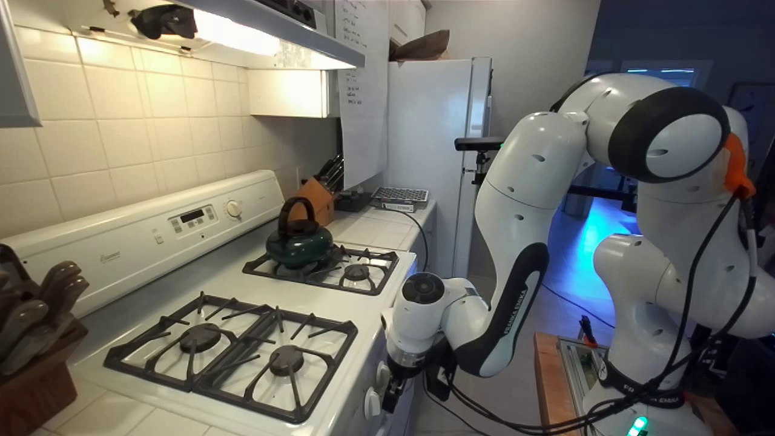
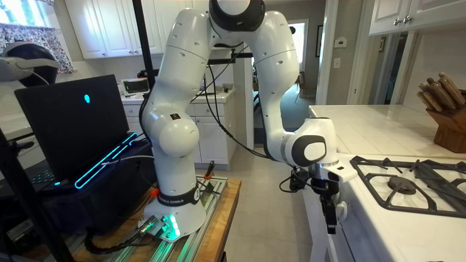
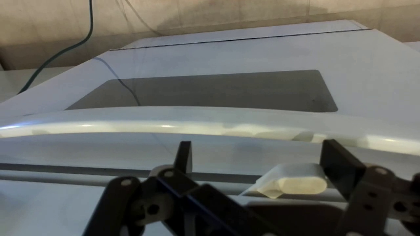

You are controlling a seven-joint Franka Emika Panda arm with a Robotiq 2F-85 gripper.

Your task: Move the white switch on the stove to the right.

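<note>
At the left of an exterior view, a dark wooden knife block (image 1: 45, 372) is holding several brown-handled knives (image 1: 31, 315), handles pointing up. Next, the white gas stove (image 1: 339, 304) is spreading out, its raised back panel (image 1: 139, 239) carrying a small display (image 1: 192, 216) and a round cream dial (image 1: 232, 209). The nearer black grate (image 1: 333, 372) is covering two burners (image 1: 286, 361). A dark green kettle (image 1: 300, 248) is sitting upright on the farther grate (image 1: 386, 274), its inside hidden. Beyond it, on the counter (image 1: 363, 227), an orange-brown knife block (image 1: 321, 209) is holding black-handled knives (image 1: 332, 174). Along the stove's front, two white knobs (image 1: 372, 402) are jutting out just beside the lower end of the Franka arm (image 1: 514, 169); farther right, a white fridge (image 1: 430, 133) is standing.

In the wrist view, the gripper (image 3: 259, 155) is pointing down beside the stove's front, its fingers (image 3: 341, 167) spread wide. A white knob (image 3: 300, 185) is sitting between them, close to the finger on that view's right; I cannot tell whether they are touching. Above it, a curved oven door handle (image 3: 197, 127) is running across.
</note>
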